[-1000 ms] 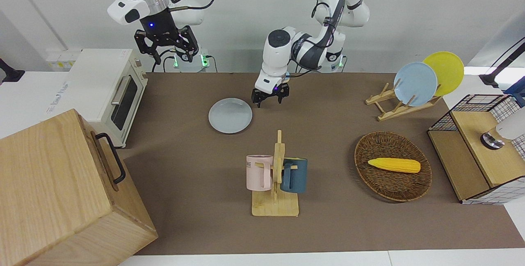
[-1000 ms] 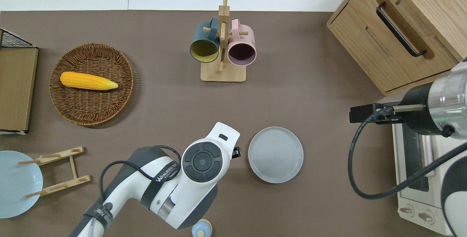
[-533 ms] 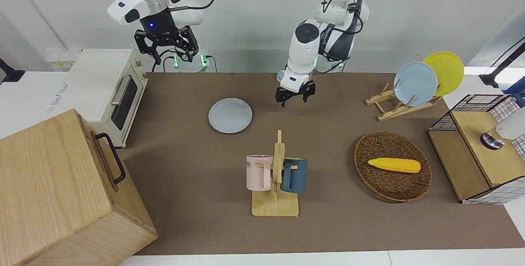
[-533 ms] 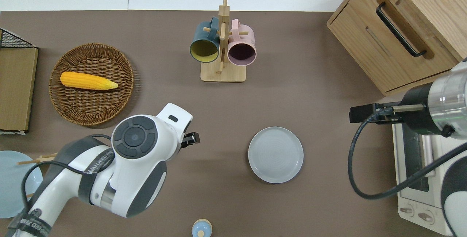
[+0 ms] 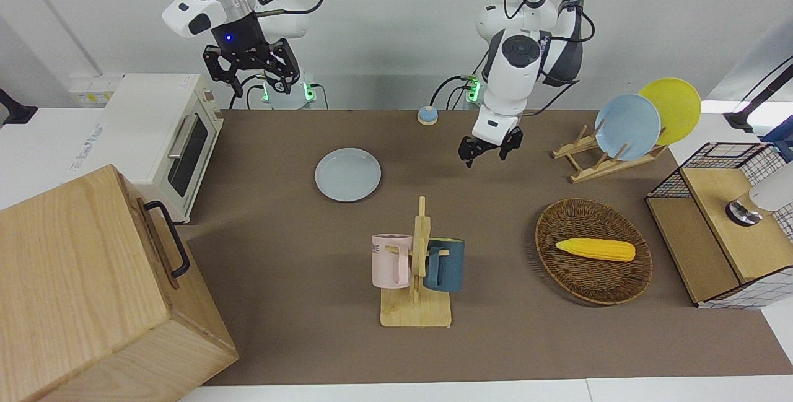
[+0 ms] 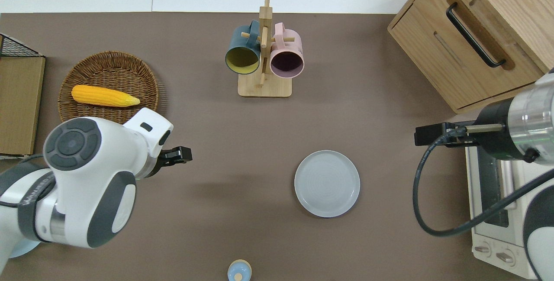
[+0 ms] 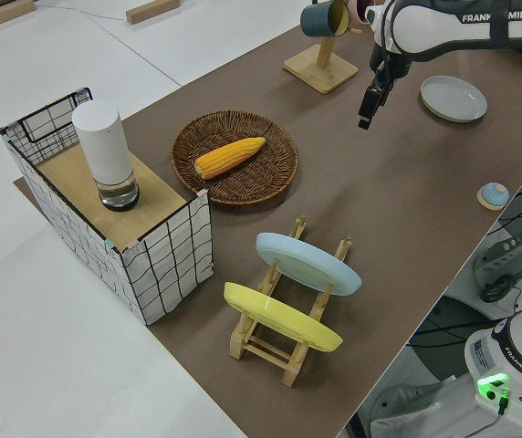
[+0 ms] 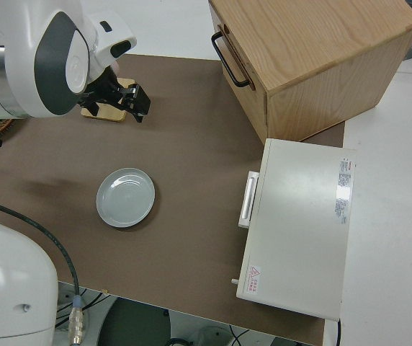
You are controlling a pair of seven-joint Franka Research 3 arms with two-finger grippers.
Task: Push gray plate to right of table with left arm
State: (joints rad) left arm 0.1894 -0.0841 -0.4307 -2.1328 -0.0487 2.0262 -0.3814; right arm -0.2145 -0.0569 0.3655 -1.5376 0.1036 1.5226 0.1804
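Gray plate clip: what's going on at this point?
Nothing is being handled. The gray plate lies flat on the table, between the mug rack and the robots, toward the right arm's end near the toaster oven. The left gripper is up in the air over bare table between the plate and the wicker basket, well apart from the plate and holding nothing. The right arm is parked.

Bare desk [image 6: 242, 151] between left claw [image 6: 179, 155] and gray plate [image 6: 327, 183]. Mug rack [image 6: 264, 47] standing farther from the robots, wicker basket [image 6: 110, 116] just beside the claw, toaster oven [image 6: 493, 211] near the plate.
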